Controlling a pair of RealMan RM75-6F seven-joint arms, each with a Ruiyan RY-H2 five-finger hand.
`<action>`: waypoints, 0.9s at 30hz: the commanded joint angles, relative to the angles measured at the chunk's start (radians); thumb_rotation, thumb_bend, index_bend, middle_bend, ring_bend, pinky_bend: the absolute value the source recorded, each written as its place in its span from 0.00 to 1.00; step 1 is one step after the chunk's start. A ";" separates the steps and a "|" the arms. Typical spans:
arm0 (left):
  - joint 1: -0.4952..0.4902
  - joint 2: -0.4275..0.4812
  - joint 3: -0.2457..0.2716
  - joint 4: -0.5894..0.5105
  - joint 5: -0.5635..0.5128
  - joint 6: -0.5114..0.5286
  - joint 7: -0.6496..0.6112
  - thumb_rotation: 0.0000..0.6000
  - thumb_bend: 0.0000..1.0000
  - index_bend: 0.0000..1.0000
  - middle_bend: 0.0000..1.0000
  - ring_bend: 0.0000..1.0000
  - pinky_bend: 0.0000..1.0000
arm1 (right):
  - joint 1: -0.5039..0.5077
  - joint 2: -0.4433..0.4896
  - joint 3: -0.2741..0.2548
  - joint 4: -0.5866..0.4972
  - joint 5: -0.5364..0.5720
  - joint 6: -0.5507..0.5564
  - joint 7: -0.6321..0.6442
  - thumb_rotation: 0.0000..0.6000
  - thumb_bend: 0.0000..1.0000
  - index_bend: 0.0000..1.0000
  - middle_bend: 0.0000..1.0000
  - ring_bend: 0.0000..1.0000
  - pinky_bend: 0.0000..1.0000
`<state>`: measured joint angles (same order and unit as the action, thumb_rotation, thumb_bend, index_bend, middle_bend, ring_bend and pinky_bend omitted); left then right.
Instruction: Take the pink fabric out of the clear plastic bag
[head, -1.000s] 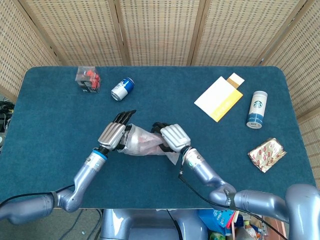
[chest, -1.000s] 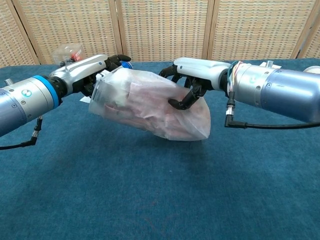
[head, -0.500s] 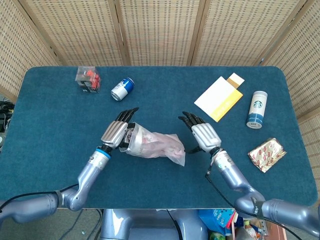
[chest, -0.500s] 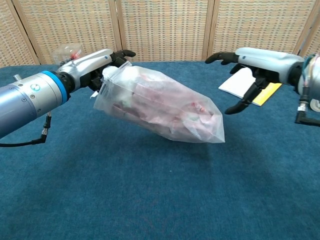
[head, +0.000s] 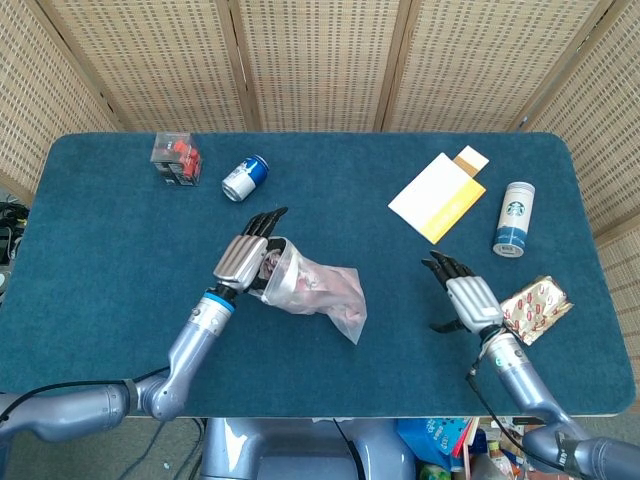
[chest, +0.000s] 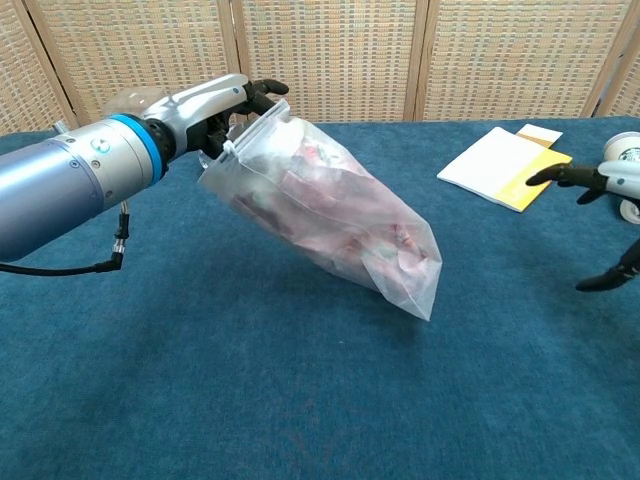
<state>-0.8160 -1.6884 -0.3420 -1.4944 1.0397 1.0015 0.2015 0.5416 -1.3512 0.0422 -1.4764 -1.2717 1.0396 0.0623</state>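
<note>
A clear plastic bag (head: 315, 290) (chest: 335, 220) hangs tilted above the blue table, its zip mouth up at the left and its bottom corner low at the right. Pink fabric (chest: 350, 225) (head: 310, 288) fills the inside. My left hand (head: 245, 260) (chest: 215, 105) grips the bag at its mouth and holds it up. My right hand (head: 468, 298) (chest: 600, 185) is far off to the right, fingers spread, holding nothing; the chest view shows only its fingers at the frame edge.
A white and yellow envelope (head: 437, 196) and a Starbucks can (head: 514, 219) lie at the right, a patterned packet (head: 534, 309) near the right hand. A blue soda can (head: 245, 178) and a small clear box (head: 177, 159) sit at the back left.
My right hand let go of the bag and drew away to the right. My left hand lifted the bag's mouth, so the bag now hangs steeper from that hand alone.
</note>
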 joint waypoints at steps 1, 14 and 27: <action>-0.012 -0.007 -0.011 -0.022 -0.036 0.010 0.034 1.00 0.41 0.75 0.00 0.00 0.00 | -0.030 -0.013 -0.031 0.032 -0.046 0.034 -0.003 1.00 0.00 0.09 0.00 0.00 0.12; -0.038 -0.013 -0.030 -0.039 -0.091 0.040 0.094 1.00 0.42 0.75 0.00 0.00 0.00 | -0.102 -0.169 -0.183 0.544 -0.526 0.436 -0.098 1.00 0.00 0.09 0.59 0.59 0.75; -0.053 -0.025 -0.035 -0.046 -0.113 0.038 0.084 1.00 0.42 0.75 0.00 0.00 0.00 | 0.008 -0.281 -0.266 0.903 -0.836 0.681 -0.267 1.00 0.00 0.22 0.84 0.87 1.00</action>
<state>-0.8683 -1.7134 -0.3758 -1.5386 0.9280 1.0391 0.2860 0.5213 -1.6103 -0.2092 -0.5915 -2.0816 1.7087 -0.1849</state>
